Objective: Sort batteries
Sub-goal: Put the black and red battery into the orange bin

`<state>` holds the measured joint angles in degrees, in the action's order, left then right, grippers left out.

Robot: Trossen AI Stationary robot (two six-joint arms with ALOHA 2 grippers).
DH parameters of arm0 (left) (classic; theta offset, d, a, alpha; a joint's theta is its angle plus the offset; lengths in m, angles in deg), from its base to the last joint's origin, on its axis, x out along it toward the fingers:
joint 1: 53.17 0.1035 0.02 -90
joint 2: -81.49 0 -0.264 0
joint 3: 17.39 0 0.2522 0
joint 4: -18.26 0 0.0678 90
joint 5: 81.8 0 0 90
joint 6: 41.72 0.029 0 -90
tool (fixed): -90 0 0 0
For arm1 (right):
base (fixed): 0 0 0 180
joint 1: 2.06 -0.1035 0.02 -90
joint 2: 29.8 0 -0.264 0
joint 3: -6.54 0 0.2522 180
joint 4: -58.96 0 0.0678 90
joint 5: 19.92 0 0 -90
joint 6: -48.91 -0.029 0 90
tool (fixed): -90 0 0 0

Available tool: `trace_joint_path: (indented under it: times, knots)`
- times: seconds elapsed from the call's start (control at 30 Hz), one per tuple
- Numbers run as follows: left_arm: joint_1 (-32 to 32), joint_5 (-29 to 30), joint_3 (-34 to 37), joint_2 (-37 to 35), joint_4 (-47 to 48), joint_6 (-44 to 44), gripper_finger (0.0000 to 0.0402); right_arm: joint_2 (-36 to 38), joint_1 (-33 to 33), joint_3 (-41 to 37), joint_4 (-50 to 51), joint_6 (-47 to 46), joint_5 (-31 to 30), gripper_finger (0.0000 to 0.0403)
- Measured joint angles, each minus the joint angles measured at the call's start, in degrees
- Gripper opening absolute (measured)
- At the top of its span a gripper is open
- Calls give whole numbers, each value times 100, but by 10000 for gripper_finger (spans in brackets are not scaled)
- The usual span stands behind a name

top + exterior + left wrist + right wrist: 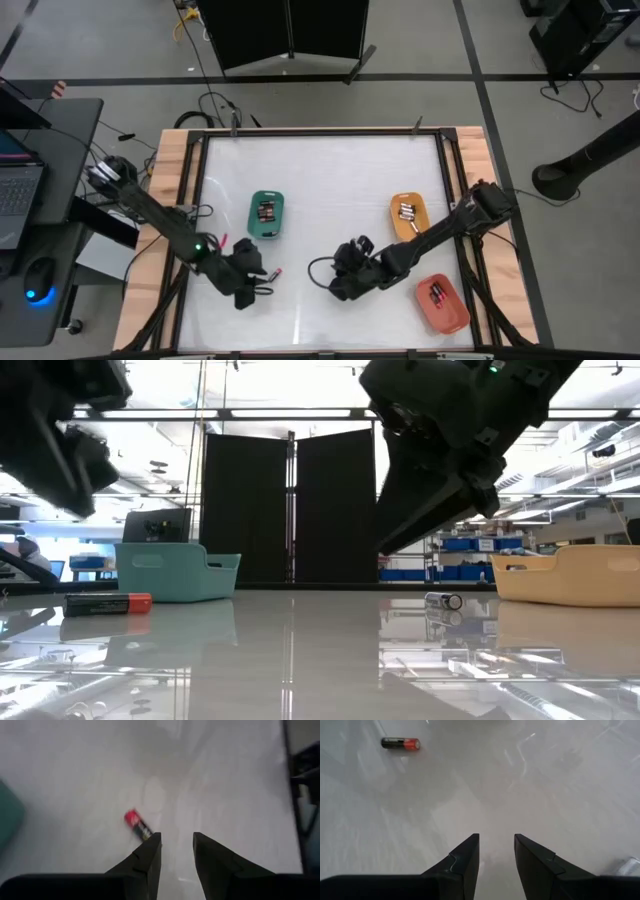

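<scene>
One dark battery with a red end (272, 272) lies on its side on the white table, also seen in the low view (107, 603). My left gripper (256, 288) hovers open just beside it; in its wrist view the battery (137, 825) lies in front of one fingertip, outside the gap (177, 851). My right gripper (332, 288) is open near the table's middle, touching nothing; its wrist view (496, 851) shows the same battery (400, 743) farther off. A small silvery battery (443, 600) lies below the right arm. More batteries lie inside the three trays.
A green tray (266, 214) sits left of centre, an orange tray (408, 216) to the right, and a red tray (441, 303) near the right near corner. The table frame (190, 200) borders the white surface. The dark battery lies between the two grippers.
</scene>
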<state>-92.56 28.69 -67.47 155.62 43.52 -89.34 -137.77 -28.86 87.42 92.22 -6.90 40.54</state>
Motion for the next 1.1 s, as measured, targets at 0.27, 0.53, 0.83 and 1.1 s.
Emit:
trace_joint_path:
  times: [0.27, 0.53, 0.83, 1.1]
  knots:
    - [-93, 321, -135, 960, 157, -1349, 137, -356, -95, 410, 9, -117, -270, 132]
    - [-145, 611, -139, 1361, -340, -1423, 171, -356, -117, 418, -86, -360, -408, 132]
    - [-202, 850, -163, 1889, -492, -1497, 193, -353, -119, 418, -94, -472, -411, 132]
    - [-215, 1162, -154, 1961, -441, -1230, 147, -353, -132, 418, -51, -412, -541, 132]
